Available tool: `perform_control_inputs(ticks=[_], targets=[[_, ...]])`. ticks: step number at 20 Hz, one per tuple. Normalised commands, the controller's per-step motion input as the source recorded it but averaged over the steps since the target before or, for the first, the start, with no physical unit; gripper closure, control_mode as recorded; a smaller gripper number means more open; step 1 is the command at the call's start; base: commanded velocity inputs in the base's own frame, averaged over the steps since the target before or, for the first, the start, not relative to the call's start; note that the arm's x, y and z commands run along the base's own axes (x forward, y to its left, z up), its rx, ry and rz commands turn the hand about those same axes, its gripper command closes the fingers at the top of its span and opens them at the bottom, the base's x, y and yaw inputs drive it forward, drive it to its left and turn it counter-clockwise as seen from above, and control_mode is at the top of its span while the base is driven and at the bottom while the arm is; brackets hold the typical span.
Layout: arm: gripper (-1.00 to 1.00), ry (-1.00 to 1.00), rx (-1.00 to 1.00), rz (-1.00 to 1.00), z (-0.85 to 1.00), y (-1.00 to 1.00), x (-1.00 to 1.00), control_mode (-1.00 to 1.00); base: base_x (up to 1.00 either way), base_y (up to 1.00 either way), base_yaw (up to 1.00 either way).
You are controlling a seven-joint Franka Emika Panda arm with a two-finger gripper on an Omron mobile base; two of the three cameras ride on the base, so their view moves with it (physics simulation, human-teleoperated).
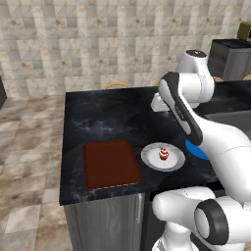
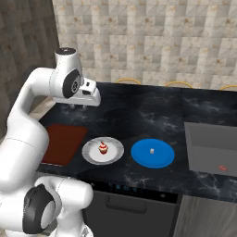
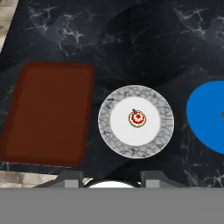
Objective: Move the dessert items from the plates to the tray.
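Hovering high over the dark tabletop, gripper jaws stood apart, holding nothing. Cupcake sat mid-frame on grey-white plate; tray left; pale block on blue plate right. Sink far right.

Both base views flank the arm; hand view looks straight down; all share the tray.
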Motion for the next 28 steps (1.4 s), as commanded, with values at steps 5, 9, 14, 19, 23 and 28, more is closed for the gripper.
perform_control_inputs(ticks=[5, 9, 14, 19, 23, 28], targets=[[-1.00, 0.03, 0.00, 0.00, -0.18, -0.03, 0.00, -1.00, 0.00, 0.00, 0.00], [-1.00, 0.02, 0.00, 0.00, -0.54, -0.29, -0.03, -1.00, 0.00, 0.00, 0.00], [-1.00, 0.05, 0.00, 0.00, -0.61, -0.35, 0.00, -1.00, 0.00, 0.00, 0.00], [-1.00, 0.01, 0.00, 0.00, -0.57, -0.13, 0.00, -1.00, 0.00, 0.00, 0.00], [-1.00, 0.00, 0.00, 0.00, -0.50, 0.00, 0.00, -1.00, 0.00, 0.00, 0.00], [-1.00, 0.00, 0.00, 0.00, -0.52, -0.07, 0.02, -1.00, 0.00, 0.00, 0.00]])
